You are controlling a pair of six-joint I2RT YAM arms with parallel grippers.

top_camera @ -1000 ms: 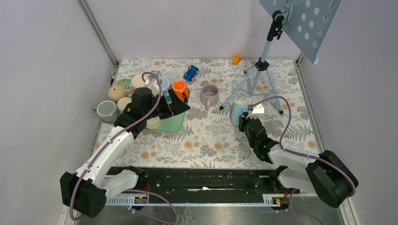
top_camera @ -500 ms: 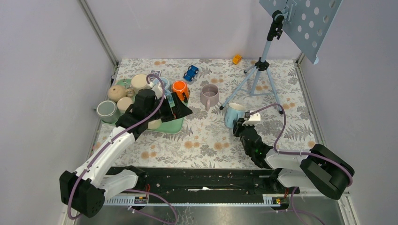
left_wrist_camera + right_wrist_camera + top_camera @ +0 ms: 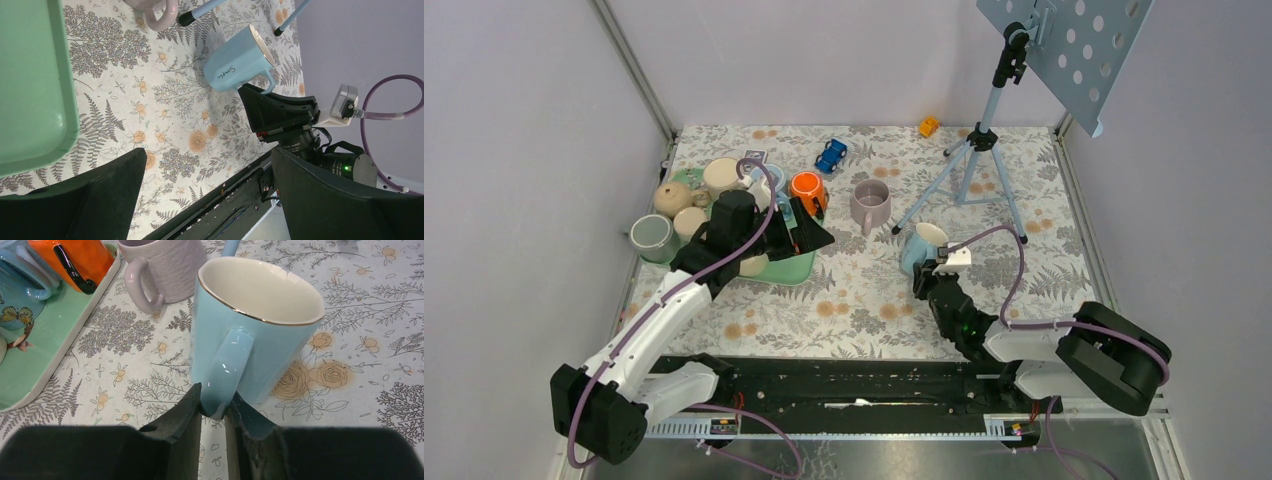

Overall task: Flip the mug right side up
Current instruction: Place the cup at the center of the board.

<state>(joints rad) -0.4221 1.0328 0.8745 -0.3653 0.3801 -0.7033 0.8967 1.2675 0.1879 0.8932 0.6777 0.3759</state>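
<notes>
The mug (image 3: 921, 244) is light blue with a gold rim and a white inside. It is right of centre on the floral table, mouth up and leaning a little. My right gripper (image 3: 929, 274) is shut on its handle from the near side. In the right wrist view both fingers (image 3: 190, 410) pinch the bottom of the handle of the mug (image 3: 255, 330). I cannot tell whether the base rests on the cloth. My left gripper (image 3: 809, 235) hangs open over the right edge of the green tray, holding nothing. In the left wrist view the gripper (image 3: 207, 160) has wide jaws and the mug (image 3: 235, 65) lies beyond.
A green tray (image 3: 789, 268) at the left holds an orange mug (image 3: 807, 188) and other cups. A lilac mug (image 3: 870, 205) stands mid-table. Tripod legs (image 3: 969, 160) spread just behind the blue mug. A blue toy car (image 3: 830, 155) and an orange toy (image 3: 929, 126) sit at the back.
My right arm has swung left and lower, turning the blue mug so its mouth faces up. The left gripper shifted slightly to the front and right.
</notes>
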